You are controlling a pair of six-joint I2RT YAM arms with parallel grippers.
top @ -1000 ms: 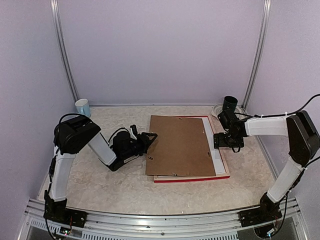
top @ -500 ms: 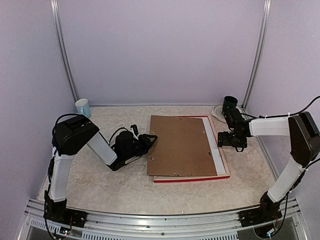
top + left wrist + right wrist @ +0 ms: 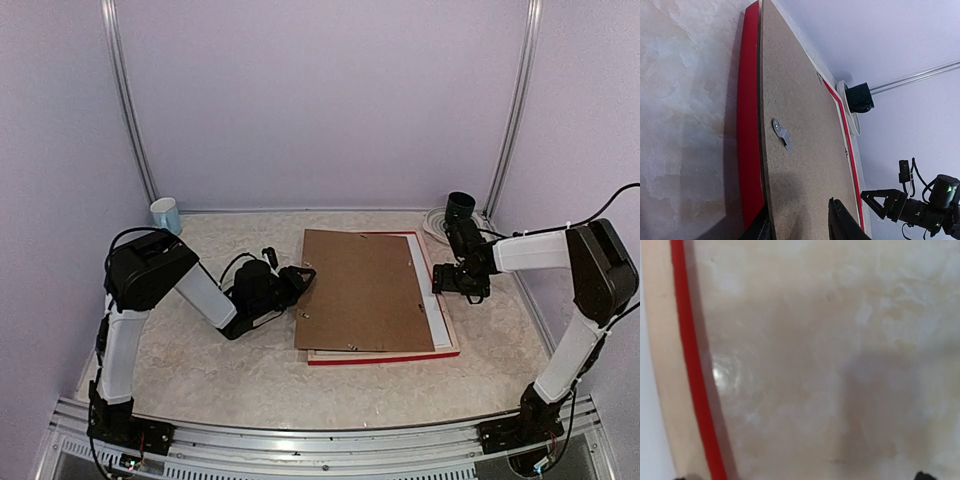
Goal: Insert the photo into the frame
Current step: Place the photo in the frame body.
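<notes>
Brown backing board (image 3: 360, 290) lies askew on the red frame (image 3: 380, 357), on the table (image 3: 200, 370), between the left claw (image 3: 303, 272) and the right claw (image 3: 437, 280). The photo is not visible, probably underneath.

From the left wrist, the board's edge sits between this claw's fingers, likely to straighten it. A real pinch I cannot tell.

From the right wrist, the fingers stand wide apart, empty, with the frame rail between them, by the left finger.

Lab test cell: plain lilac walls (image 3: 320, 100), aluminium rails (image 3: 300, 437).
</notes>
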